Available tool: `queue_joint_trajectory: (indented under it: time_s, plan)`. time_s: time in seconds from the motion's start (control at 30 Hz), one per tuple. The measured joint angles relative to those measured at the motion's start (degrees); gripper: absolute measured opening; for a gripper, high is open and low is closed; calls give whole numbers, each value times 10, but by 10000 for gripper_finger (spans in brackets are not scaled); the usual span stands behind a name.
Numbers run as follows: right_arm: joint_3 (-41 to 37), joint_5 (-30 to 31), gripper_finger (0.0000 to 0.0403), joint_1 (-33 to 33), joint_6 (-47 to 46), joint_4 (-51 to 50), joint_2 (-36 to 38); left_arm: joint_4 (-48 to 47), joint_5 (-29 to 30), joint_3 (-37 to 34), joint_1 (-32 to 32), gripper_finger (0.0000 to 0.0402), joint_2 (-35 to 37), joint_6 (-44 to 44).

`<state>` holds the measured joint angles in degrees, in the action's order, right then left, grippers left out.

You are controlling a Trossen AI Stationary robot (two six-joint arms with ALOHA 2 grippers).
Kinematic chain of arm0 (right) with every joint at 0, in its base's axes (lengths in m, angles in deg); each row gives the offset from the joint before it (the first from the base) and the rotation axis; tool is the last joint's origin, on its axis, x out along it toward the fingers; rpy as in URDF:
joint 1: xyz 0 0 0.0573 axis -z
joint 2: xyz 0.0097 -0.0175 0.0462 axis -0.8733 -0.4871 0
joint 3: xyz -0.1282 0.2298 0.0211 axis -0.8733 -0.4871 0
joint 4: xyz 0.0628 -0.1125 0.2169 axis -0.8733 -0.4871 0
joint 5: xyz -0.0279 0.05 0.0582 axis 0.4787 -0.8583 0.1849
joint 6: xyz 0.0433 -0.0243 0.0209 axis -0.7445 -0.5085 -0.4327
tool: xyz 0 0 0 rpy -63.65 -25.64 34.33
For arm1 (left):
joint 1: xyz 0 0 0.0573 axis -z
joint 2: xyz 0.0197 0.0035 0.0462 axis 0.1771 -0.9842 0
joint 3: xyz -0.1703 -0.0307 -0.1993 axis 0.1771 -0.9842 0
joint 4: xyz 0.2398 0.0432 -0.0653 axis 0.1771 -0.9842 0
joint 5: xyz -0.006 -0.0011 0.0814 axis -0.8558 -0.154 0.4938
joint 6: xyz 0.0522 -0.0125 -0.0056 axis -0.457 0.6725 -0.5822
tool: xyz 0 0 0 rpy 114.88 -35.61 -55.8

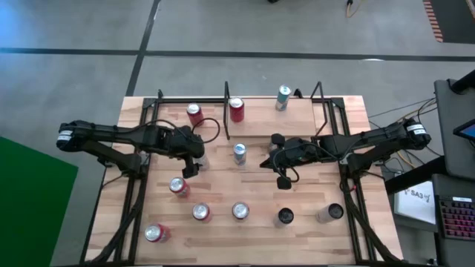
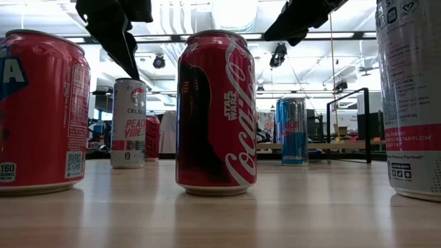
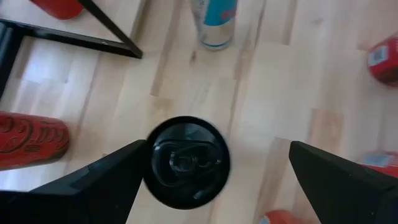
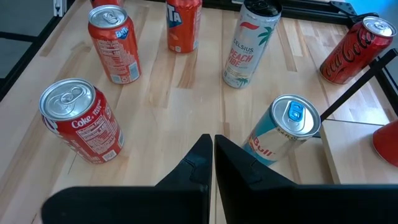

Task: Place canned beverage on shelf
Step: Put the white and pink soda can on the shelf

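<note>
A slim white Celsius can with a black top (image 3: pixel 186 163) stands upright on the tabletop, left of centre (image 2: pixel 129 124) (image 4: pixel 252 43). My left gripper (image 3: pixel 217 148) hangs open just above it, pointing steeply down, one finger on each side of the can's top. In the low view the finger (image 2: pixel 117 34) ends slightly above the can. The shelf (image 1: pixel 260 122), a light board in a black frame, lies at the table's far side and carries a red can (image 1: pixel 194 113) (image 1: pixel 236 109) and a teal can (image 1: pixel 283 96). My right gripper (image 4: pixel 213 152) hangs shut in the air right of centre (image 1: pixel 267 162).
A blue-silver Red Bull can (image 1: pixel 239 153) stands mid-table in front of the shelf. A red Coke can (image 1: pixel 178 185) stands near my left gripper. Several more cans line the near edge (image 1: pixel 240 211). The shelf's black rails (image 3: pixel 106 43) lie just beyond the Celsius can.
</note>
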<state>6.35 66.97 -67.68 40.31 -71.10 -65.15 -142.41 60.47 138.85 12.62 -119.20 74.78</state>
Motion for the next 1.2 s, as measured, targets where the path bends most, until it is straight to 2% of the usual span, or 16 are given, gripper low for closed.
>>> queue_joint_trajectory:
  time_s: [0.17,0.77,1.2]
  plan:
    - [0,0,9,0,0,0,0,-16,31,0,0,377,-2,0]
    - [0,0,9,0,-2,0,0,-12,32,-10,-1,377,1,0]
    - [0,0,9,0,-2,0,0,59,32,-68,-3,377,1,2]
